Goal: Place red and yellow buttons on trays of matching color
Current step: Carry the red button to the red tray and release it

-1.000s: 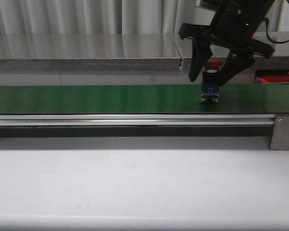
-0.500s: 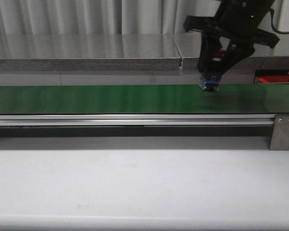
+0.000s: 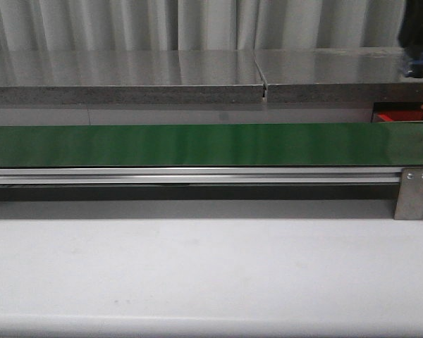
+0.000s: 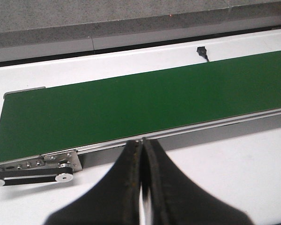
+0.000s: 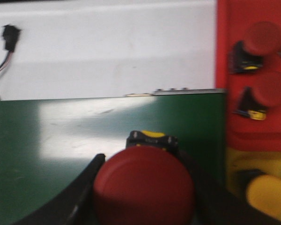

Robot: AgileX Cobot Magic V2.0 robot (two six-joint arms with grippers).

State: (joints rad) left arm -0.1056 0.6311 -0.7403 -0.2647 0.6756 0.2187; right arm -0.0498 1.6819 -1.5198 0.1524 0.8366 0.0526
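The right pincer is clamped on a red button, with one dark finger on each side of its big round cap. In the right wrist view the button hangs over the end of the green belt, close to the red tray. Two more red buttons already lie in that tray, one beside the other. Next to the red tray is a yellow tray, and a yellow button sits in it. A second ago the front view showed the right arm low over the belt, with the button standing on the belt between spread fingers. Half a second ago the fingers had squeezed it and lifted it up. Now the belt in the front view has nothing on it, and the arm has gone off to the far right edge, where only a dark bit of it shows. A strip of the red tray peeks out behind the belt there. The left pincer is closed tight with nothing in it, its two fingers pressed together. It hangs over the white surface just beside the belt.
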